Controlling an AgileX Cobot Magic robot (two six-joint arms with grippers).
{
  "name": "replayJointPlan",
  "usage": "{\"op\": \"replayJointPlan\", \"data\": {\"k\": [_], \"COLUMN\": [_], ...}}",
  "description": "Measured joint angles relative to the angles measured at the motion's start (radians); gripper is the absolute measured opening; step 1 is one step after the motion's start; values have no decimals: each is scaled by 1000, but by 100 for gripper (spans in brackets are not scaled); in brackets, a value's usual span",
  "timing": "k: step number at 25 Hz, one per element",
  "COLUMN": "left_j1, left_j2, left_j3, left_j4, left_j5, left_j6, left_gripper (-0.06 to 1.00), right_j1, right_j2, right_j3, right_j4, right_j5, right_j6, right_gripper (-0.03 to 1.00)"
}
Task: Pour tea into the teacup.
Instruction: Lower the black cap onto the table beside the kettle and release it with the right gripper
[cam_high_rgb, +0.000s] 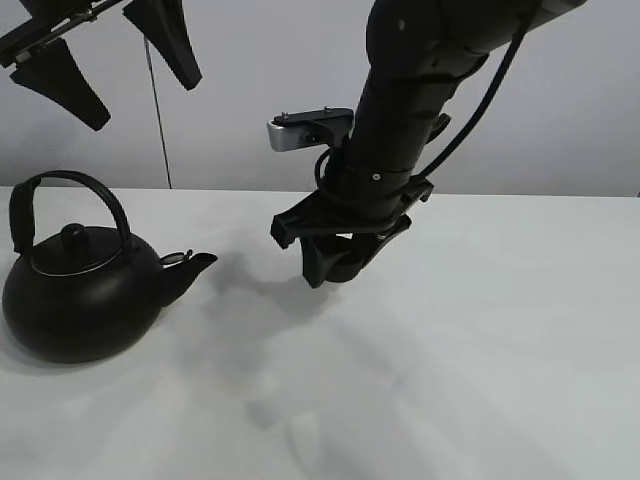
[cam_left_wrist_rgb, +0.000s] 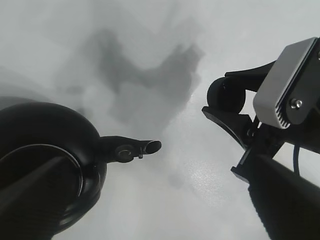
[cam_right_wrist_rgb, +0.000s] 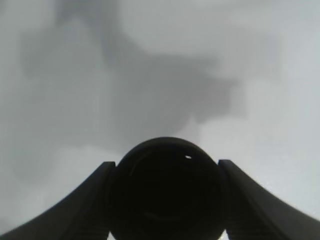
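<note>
The tiny black teacup (cam_right_wrist_rgb: 165, 192) sits between the fingers of my right gripper (cam_right_wrist_rgb: 165, 166), which is shut on it. In the exterior view the right gripper (cam_high_rgb: 335, 262) hangs a little above the white table, to the right of the teapot's spout (cam_high_rgb: 200, 262); the cup is mostly hidden there. The left wrist view shows the round cup (cam_left_wrist_rgb: 226, 94) in the right fingers. The big black teapot (cam_high_rgb: 80, 300) with an arched handle stands on the table at the left. My left gripper (cam_high_rgb: 145, 105) is open and empty, high above the teapot.
The white table (cam_high_rgb: 480, 340) runs to a pale wall at the back. The right arm's grey wrist camera (cam_high_rgb: 300, 130) juts out above its gripper. The teapot's spout (cam_left_wrist_rgb: 142, 147) points toward the held cup.
</note>
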Motion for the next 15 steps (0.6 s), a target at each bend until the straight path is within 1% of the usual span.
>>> {"op": "replayJointPlan", "data": {"k": [3, 9, 15], "left_j1": [0, 0, 0], "left_j2": [0, 0, 0], "left_j3": [0, 0, 0], "left_j4": [0, 1, 1], "left_j5": [0, 0, -8], "left_j6": [0, 0, 0], "left_gripper": [69, 69, 69], "right_j1": [13, 75, 88], "right_j2": [15, 55, 115], "right_j3": [-5, -9, -36], "right_j4": [14, 14, 8], "right_j5": [0, -21, -24], "right_j6": [-25, -39, -39], "right_gripper": [39, 39, 39]}}
